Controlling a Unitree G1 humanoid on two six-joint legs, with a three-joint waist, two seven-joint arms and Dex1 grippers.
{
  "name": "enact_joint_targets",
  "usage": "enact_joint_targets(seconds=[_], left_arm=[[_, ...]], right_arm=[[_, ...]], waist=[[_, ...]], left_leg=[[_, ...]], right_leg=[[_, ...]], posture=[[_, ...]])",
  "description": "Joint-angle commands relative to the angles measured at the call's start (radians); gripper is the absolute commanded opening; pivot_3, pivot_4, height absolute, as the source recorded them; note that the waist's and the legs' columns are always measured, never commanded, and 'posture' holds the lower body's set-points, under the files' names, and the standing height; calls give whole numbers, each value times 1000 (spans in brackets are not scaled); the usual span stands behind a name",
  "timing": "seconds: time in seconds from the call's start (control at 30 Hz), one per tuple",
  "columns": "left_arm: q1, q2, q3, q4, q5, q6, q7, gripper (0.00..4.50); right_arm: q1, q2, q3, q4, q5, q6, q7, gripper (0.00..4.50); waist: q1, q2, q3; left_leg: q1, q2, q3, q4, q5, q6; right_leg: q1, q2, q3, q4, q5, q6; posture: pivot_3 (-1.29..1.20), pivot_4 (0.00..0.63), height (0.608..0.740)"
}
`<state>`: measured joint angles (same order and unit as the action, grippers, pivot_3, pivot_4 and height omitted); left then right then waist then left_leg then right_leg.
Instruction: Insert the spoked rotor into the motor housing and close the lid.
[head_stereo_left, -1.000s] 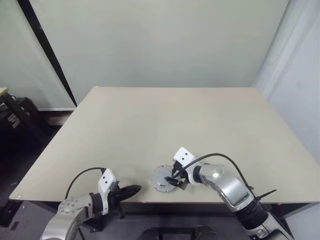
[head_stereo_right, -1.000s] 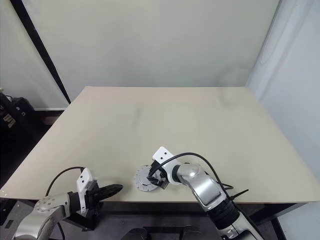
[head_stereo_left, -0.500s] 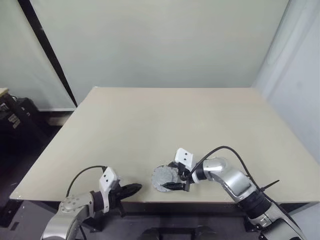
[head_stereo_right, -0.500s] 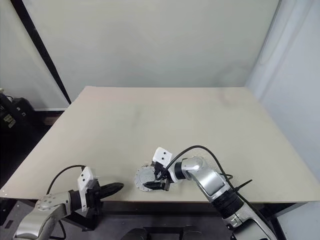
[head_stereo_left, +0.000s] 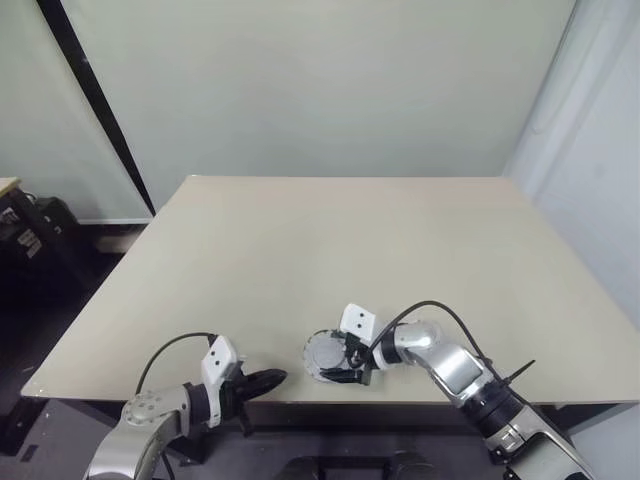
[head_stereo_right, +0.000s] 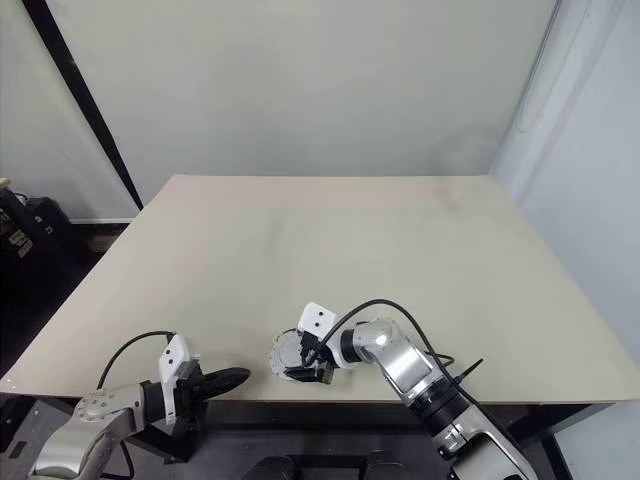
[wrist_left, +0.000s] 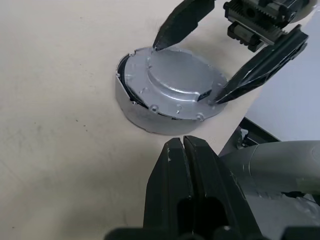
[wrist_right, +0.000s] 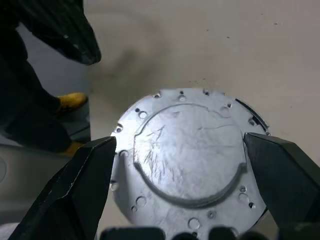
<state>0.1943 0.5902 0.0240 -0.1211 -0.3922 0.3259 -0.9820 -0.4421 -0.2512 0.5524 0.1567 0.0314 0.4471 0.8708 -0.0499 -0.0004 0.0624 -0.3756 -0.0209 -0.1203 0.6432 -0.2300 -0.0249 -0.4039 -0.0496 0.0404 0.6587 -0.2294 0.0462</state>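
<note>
The lid (wrist_left: 172, 82), a flat grey metal disc, lies on top of the motor housing (wrist_left: 131, 109) near the table's front edge, slightly skewed on it. The same lid (head_stereo_left: 322, 354) shows in the head view. My right gripper (wrist_right: 179, 142) is open and reaches over it from the right, one finger at each side of the rim; I cannot tell if they touch. My left gripper (head_stereo_left: 270, 378) is shut and empty, low at the front edge, a short way left of the housing. The spoked rotor is hidden.
The beige table (head_stereo_left: 350, 250) stretches far back behind the housing. Its front edge (head_stereo_left: 300, 402) runs just in front of the housing and both grippers. A dark strip (head_stereo_left: 95, 105) leans on the wall at the back left.
My right gripper has turned at the wrist over the housing, and its open fingers now straddle the lid. The left gripper and the housing have stayed put.
</note>
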Motion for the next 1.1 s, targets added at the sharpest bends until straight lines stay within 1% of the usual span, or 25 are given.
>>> enact_joint_targets(seconds=[0.03, 0.1, 0.2, 0.27, 0.3, 0.43, 0.8, 1.1], left_arm=[[-18, 6, 0, -23, 0, -20, -4, 0], [-22, 6, -2, -19, 1, -25, -5, 0], [-35, 6, -6, -9, 9, -35, -4, 0], [-43, 4, -8, -2, 15, -43, 0, 0], [-46, 3, -8, 2, 18, -46, 3, 0], [-55, -3, -9, 9, 25, -54, 5, 0], [-68, -11, -12, 22, 37, -64, 16, 0], [-65, -19, -15, 24, 43, -69, 21, 0]], right_arm=[[-27, 10, -27, -6, -6, -18, -10, 4454], [-28, 12, -28, -6, -8, -13, -12, 4454], [-28, 18, -36, -5, -10, -4, -28, 3918], [-26, 25, -45, -7, -7, 7, -39, 3287], [-24, 30, -51, -10, -4, 13, -44, 3245], [-12, 53, -72, -36, 8, 47, -65, 3245], [3, 56, -35, -86, -48, 112, -127, 3245], [5, 22, 18, -102, -95, 106, -111, 3245]], waist=[[0, 0, 0], [0, 0, 0], [0, 0, 0], [0, 0, 0], [0, 0, 0], [0, 0, 0], [0, 0, 0], [0, 0, 0]], left_leg=[[0, 0, 0, 0, 0, 0], [0, 0, 0, 0, 0, 0], [0, 0, 0, 0, 0, 0], [0, 0, 0, 0, 0, 0], [0, 0, 0, 0, 0, 0], [0, 0, 0, 0, 0, 0], [0, 0, 0, 0, 0, 0], [0, 0, 0, 0, 0, 0]], right_leg=[[0, 0, 0, 0, 0, 0], [0, 0, 0, 0, 0, 0], [0, 0, 0, 0, 0, 0], [0, 0, 0, 0, 0, 0], [0, 0, 0, 0, 0, 0], [0, 0, 0, 0, 0, 0], [-1, 0, 0, 0, 0, 0], [-1, 0, 0, 0, 0, 0]], posture=[[0, 0, 740], [0, 0, 740], [0, 0, 740], [0, 0, 740], [0, 0, 740], [0, 0, 740], [0, 0, 740], [0, 0, 740]])
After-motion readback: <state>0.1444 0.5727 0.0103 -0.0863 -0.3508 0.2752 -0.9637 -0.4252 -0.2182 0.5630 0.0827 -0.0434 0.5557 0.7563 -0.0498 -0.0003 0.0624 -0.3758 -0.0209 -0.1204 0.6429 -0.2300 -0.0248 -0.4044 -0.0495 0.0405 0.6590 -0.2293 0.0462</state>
